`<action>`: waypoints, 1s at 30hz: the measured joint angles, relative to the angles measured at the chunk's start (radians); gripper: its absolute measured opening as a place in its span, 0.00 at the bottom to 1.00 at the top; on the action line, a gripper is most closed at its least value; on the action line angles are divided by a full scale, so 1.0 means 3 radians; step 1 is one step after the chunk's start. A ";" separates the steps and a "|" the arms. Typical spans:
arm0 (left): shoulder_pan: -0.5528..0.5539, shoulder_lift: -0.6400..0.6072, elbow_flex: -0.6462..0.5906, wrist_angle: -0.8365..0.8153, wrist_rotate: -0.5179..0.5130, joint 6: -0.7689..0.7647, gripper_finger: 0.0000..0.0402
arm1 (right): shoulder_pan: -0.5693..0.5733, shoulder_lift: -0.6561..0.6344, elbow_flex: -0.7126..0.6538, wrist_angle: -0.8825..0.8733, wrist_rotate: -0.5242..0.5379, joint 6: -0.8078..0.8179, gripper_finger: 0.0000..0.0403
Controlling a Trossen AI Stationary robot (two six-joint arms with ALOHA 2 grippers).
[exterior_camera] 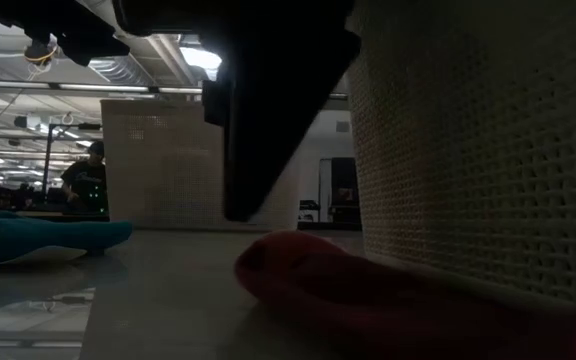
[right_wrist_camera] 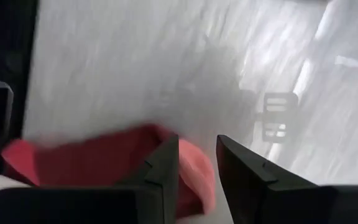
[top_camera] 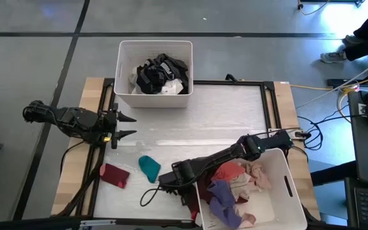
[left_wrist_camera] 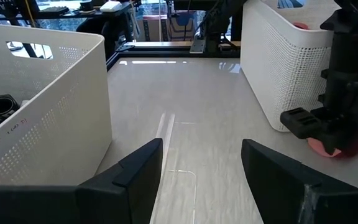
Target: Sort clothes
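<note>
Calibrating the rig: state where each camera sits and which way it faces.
High: overhead, looking straight down on the pale table; both dark arms show, left pincer open.
Low: at table-top height, looking level past a teal fabric garment into the room; a dark arm hangs above.
Left wrist: on the left arm, looking across the table between its own fingers at the right arm.
Right wrist: on the right arm, looking down past the right pincer at a red fabric garment.
Shared: high and low both show the teal garment.

both arms (top_camera: 69, 118) are matte black and chunky, pointy two-prong fingers (left_wrist_camera: 138, 171), a black cable (top_camera: 149, 195) looping off one
</note>
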 joint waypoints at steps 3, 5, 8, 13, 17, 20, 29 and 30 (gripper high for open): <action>0.0000 0.0000 0.0000 0.0002 0.0001 0.0000 0.52 | 0.0000 -0.0001 0.0020 0.0057 -0.0016 0.0060 0.27; -0.0001 0.0000 0.0000 0.0002 0.0000 -0.0001 0.52 | -0.0001 -0.0004 0.0024 0.0238 -0.0018 0.0072 0.27; 0.0000 0.0000 0.0000 0.0001 0.0000 -0.0001 0.52 | -0.0004 -0.0006 0.0028 0.0501 -0.0002 0.0070 0.27; 0.0000 0.0000 0.0000 0.0000 0.0000 0.0000 0.52 | -0.0029 -0.0025 0.0030 0.0666 0.0007 0.0074 0.28; 0.0000 0.0000 0.0000 0.0000 0.0000 0.0000 0.52 | -0.0033 -0.0064 0.0027 0.0633 0.0034 0.0063 0.36; 0.0000 0.0000 0.0000 -0.0002 0.0000 0.0000 0.52 | -0.0052 -0.0110 0.0018 0.0630 0.0101 0.0062 0.45; 0.0000 0.0000 0.0000 -0.0002 0.0000 -0.0001 0.52 | -0.0112 -0.0282 0.0023 0.0904 0.0185 0.0079 0.60; -0.0001 0.0000 0.0000 -0.0002 0.0001 -0.0001 0.52 | -0.0118 -0.0280 0.0021 0.0930 0.0197 0.0079 0.60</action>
